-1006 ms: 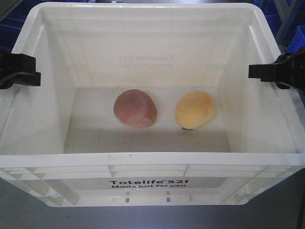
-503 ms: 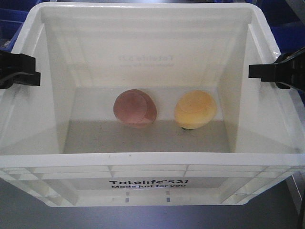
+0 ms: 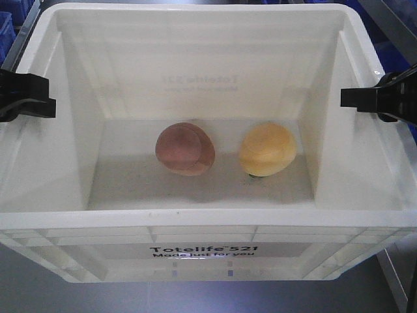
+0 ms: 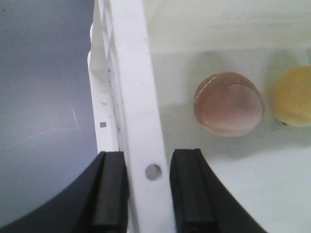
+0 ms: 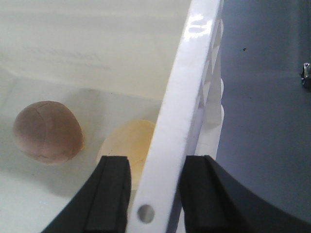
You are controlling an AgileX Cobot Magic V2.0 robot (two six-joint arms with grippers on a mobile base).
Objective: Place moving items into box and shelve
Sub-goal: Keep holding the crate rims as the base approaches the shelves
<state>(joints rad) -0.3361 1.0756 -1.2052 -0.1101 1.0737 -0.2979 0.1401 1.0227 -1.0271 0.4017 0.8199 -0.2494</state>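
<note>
The box [image 3: 208, 218], a large white ribbed crate printed "Totelife 521", fills the front view. Inside on its floor lie the moving items: a reddish-brown lump [image 3: 185, 148] on the left and a yellow-orange lump [image 3: 267, 149] on the right, slightly apart. My left gripper [image 3: 44, 98] is shut on the box's left rim [image 4: 133, 97], one black finger outside and one inside. My right gripper [image 3: 355, 98] is shut on the right rim [image 5: 189, 82] in the same way. Both wrist views show the reddish-brown lump [image 4: 228, 103] [image 5: 46, 131] and the yellow-orange lump [image 4: 294, 96] [image 5: 129, 145].
Blue bins show at the top left corner [image 3: 5, 26] and behind the right gripper [image 3: 394, 55]. A grey metal rail [image 3: 391, 19] slants at the top right. A dark grey surface [image 3: 32, 287] lies below the box, with a pale edge [image 3: 397, 274] at the bottom right.
The background has slid behind the box: blue bins along the top have shifted and the rail came in. Box, lumps and both grippers keep their places in frame.
</note>
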